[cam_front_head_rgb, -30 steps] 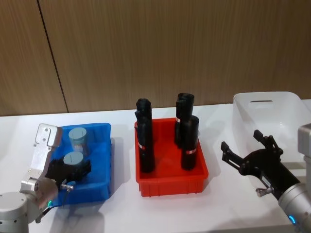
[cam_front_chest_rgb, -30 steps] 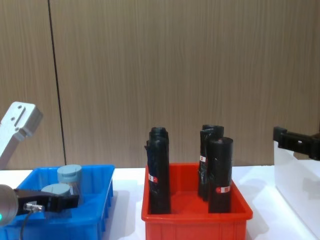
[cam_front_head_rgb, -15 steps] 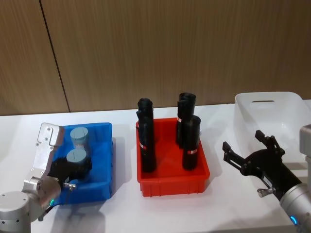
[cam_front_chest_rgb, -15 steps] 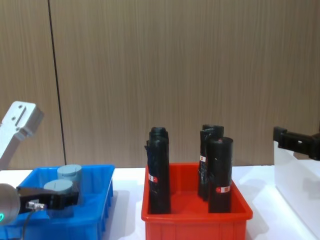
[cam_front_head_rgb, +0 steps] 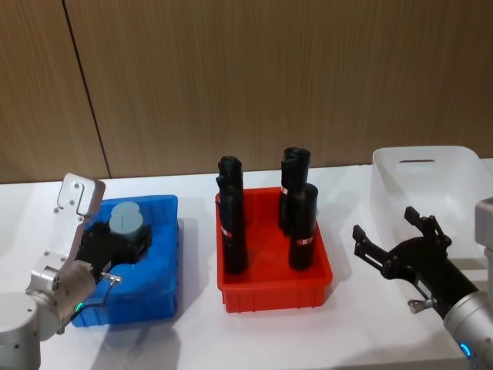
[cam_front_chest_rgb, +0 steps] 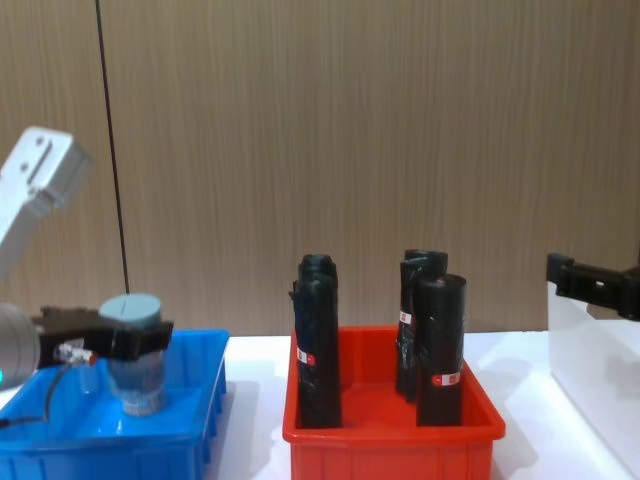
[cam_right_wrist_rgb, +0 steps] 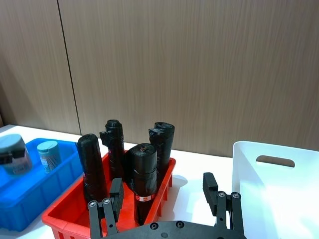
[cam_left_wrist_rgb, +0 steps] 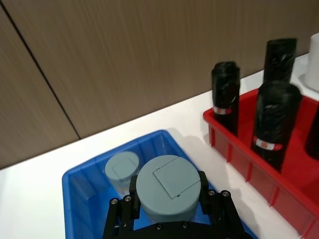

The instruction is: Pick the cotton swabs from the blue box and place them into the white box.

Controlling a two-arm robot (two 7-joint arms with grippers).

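The left gripper point(cam_front_chest_rgb: 130, 342) grips 1 swab jar point(cam_front_chest_rgb: 134, 375) over the blue box point(cam_front_chest_rgb: 190, 440). The right gripper point(cam_front_head_rgb: 383, 223) hangs open beside the white box point(cam_front_head_rgb: 462, 163).

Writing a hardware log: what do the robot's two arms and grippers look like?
Both arms are silver-grey rounded links ending in black grippers. The left gripper carries a pale grey bracket and a thin black cable; the right gripper shows silver screw heads.

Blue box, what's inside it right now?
One cotton swab jar stands on the blue box's floor. The left hand holds a second jar above it. The floor right under that hand is covered, so I can't tell what's there.
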